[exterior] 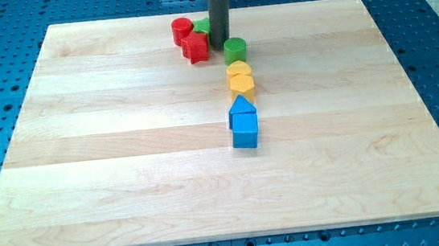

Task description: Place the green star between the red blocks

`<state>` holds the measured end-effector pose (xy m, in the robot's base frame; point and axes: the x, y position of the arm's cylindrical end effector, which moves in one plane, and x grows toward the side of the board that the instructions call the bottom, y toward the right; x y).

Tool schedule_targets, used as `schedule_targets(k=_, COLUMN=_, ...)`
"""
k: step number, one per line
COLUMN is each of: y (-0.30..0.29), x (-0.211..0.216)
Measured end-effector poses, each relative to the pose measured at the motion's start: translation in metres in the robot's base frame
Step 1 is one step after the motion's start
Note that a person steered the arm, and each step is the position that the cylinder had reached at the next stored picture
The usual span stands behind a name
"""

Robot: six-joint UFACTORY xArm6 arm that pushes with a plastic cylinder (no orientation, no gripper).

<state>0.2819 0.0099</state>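
Tip [221, 44] bare, gripping nothing, just right of the green star [203, 26], mostly hidden. We'd nudge it gently left between red cylinder [181, 30] and red block [194, 47].

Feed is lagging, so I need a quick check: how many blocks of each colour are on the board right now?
Red: 2, a cylinder and a star-like block
Green: 2, a cylinder and one partly hidden by the rod
Yellow: 2
Blue: 2
Total: 8

Two red blocks [182, 30] [194, 47], green star [203, 26], green cylinder [234, 50], yellow blocks [240, 79], blue blocks [244, 124], pale wooden board [109, 150], dark rod [218, 6].
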Motion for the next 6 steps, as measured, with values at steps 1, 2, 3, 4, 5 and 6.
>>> schedule_targets(k=1, y=-0.005, x=0.0)
schedule_targets(k=2, y=0.011, x=-0.014)
schedule_targets(k=3, y=0.029, x=-0.032)
schedule_targets(k=4, y=0.03, x=-0.052)
schedule_targets(k=5, y=0.021, x=-0.064)
schedule_targets(k=6, y=-0.02, x=-0.059)
